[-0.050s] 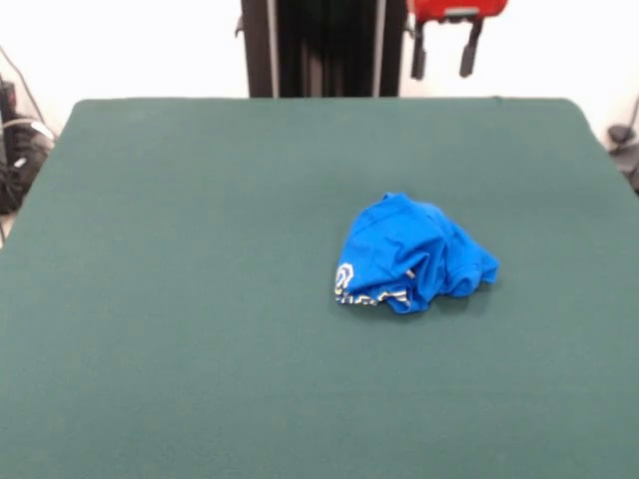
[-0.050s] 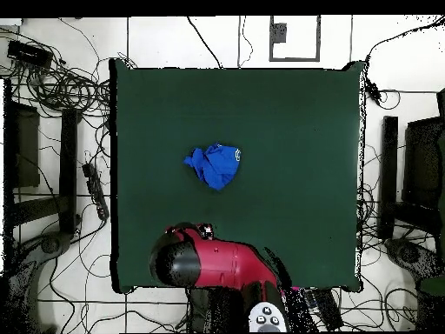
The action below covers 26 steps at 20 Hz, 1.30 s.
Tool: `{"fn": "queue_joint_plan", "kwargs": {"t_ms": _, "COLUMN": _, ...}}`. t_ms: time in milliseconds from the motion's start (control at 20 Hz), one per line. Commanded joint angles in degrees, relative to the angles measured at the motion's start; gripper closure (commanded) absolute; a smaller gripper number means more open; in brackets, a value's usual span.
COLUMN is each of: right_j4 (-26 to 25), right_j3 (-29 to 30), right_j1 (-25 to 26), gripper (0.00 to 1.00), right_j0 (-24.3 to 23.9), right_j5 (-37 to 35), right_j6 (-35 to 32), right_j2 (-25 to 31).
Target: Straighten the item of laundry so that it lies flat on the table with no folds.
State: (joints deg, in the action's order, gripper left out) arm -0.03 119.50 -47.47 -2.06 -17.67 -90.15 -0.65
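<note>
Dark green table [image 1: 180, 299] bare across its left half in the front view. Right of centre, the blue T-shirt [image 1: 411, 254] — bunched in a rumpled heap, long axis roughly left to right, a narrower bunched end pointing right, a strip of pale print showing at its lower left edge. Above it at the top edge, well clear of the cloth, the gripper [image 1: 444, 50] — two dark fingers hanging apart, holding nothing.

shirt [image 1: 411, 254]: 1 | table [image 1: 200, 299]: 1 | claw [image 1: 443, 55]: 1
</note>
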Motion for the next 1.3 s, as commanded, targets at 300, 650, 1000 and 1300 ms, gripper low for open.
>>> {"fn": "queue_joint_plan", "kwargs": {"t_ms": 300, "right_j4": -1.2, "right_j3": -17.3, "right_j1": 11.3, "gripper": 0.00, "right_j0": 3.0, "right_j5": -5.5, "right_j6": -6.1, "right_j2": -1.2}}
{"fn": "queue_joint_plan", "kwargs": {"t_ms": 650, "right_j4": -4.5, "right_j3": -26.6, "right_j1": 15.7, "gripper": 0.00, "right_j0": 2.5, "right_j5": -6.9, "right_j6": -0.9, "right_j2": 0.1}}
{"fn": "queue_joint_plan", "kwargs": {"t_ms": 1000, "right_j4": -5.8, "right_j3": -31.8, "right_j1": 19.5, "gripper": 0.00, "right_j0": 2.0, "right_j5": -6.9, "right_j6": -1.2, "right_j2": 1.0}}
{"fn": "queue_joint_plan", "kwargs": {"t_ms": 1300, "right_j4": -6.5, "right_j3": -34.1, "right_j1": 23.0, "gripper": 0.00, "right_j0": 1.7, "right_j5": -4.5, "right_j6": -2.9, "right_j2": 1.0}}
